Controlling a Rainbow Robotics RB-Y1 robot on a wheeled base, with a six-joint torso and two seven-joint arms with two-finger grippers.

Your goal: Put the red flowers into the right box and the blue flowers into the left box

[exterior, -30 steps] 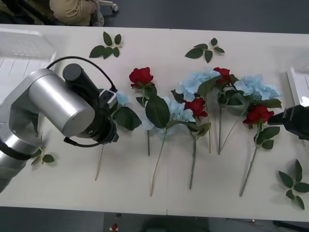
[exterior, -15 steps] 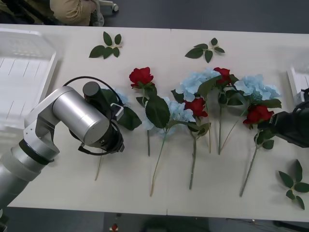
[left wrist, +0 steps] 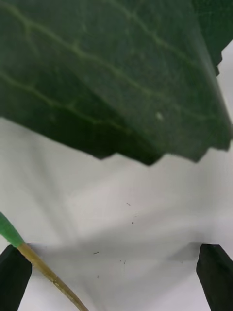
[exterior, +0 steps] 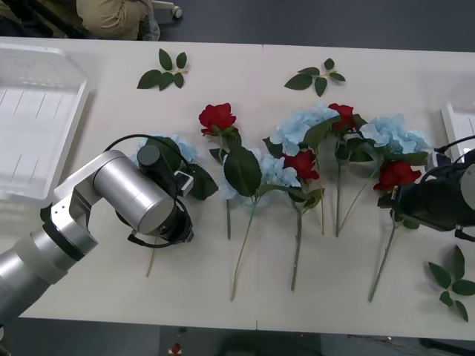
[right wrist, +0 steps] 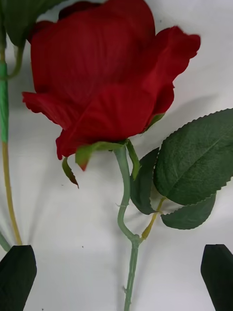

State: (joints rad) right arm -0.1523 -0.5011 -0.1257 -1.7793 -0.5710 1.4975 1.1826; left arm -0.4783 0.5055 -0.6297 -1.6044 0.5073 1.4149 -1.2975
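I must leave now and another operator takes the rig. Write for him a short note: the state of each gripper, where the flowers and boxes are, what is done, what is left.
Left gripper: open, low over the leftmost blue flower, its stem beside one finger.
Right gripper: open, straddling the stem of the rightmost red rose, not closed on it.
Left box is at the table's far left; the right box at the right edge.
Done: no flower shows in either box.
Left: all red roses and blue flowers lie in a row on the table; sort each into its box.
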